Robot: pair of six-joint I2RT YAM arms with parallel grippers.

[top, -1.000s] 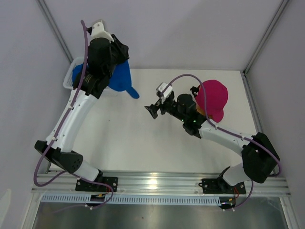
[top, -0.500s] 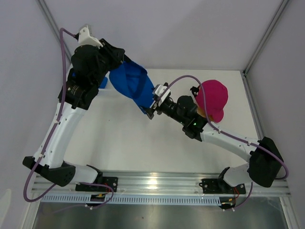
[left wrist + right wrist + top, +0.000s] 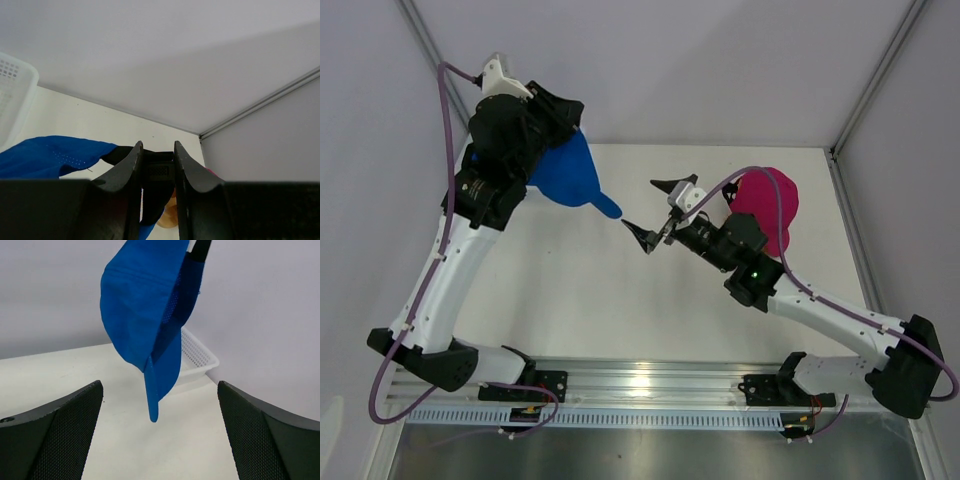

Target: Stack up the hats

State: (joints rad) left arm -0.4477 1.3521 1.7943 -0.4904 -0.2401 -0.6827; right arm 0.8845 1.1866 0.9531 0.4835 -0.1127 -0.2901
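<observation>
Bright, even overhead light, soft faint shadows, glare on metal rail [image 3: 640, 378]

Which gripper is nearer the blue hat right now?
Left. The left gripper is clamped on the blue hat, which hangs from it brim down. The right gripper is open and apart from the hat, facing its brim from the right in the top view.
</observation>
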